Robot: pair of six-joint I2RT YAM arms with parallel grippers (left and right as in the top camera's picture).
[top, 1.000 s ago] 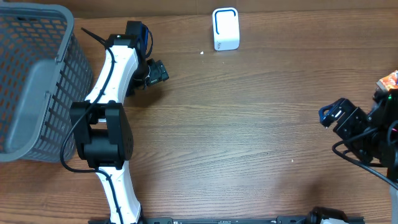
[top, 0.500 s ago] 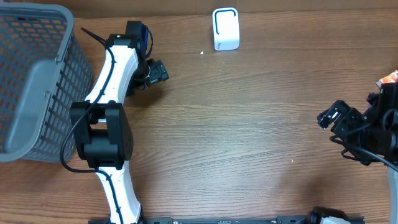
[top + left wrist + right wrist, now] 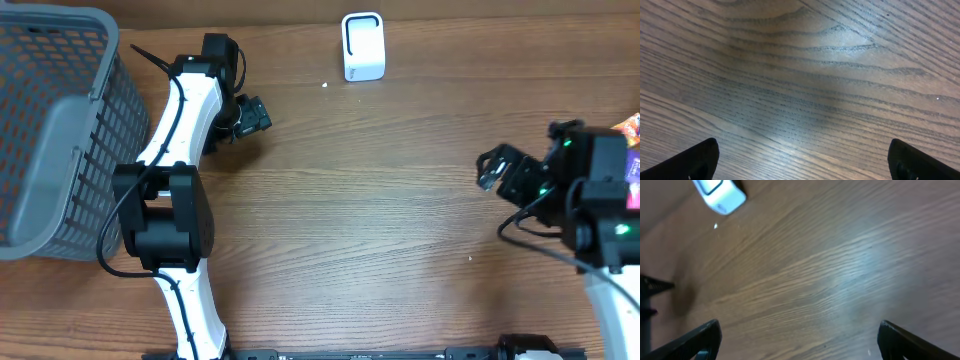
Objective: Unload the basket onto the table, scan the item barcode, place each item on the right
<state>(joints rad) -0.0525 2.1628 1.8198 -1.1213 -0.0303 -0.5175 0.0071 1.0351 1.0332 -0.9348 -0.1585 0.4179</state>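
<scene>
At the upper centre of the overhead view, a small white box-shaped barcode scanner with rounded corners (image 3: 363, 46) is standing on the brown wood-grain table (image 3: 380, 240). At the right edge of the same view, a corner of an orange printed packet (image 3: 630, 127) is showing. Most of it is being cut off by the frame edge, and no barcode can be made out on it.

The right gripper (image 3: 503, 170) is hovering at centre right, near the packet but not touching it. Its jaws are standing fully spread and are gripping nothing. Its wrist view is showing the two dark fingertips (image 3: 690, 340) in the lower corners, bare wood between them, and the scanner (image 3: 720, 195) lying at the upper left, well apart from the gripper.

The left gripper (image 3: 252, 115) is positioned at the upper left of centre, between a large grey plastic mesh basket (image 3: 50, 130) in the upper left corner and the scanner, touching neither. Its jaws are likewise spread wide and are empty. Its wrist view is showing only bare wood grain between the two dark fingertips (image 3: 695, 160) at the bottom corners.
</scene>
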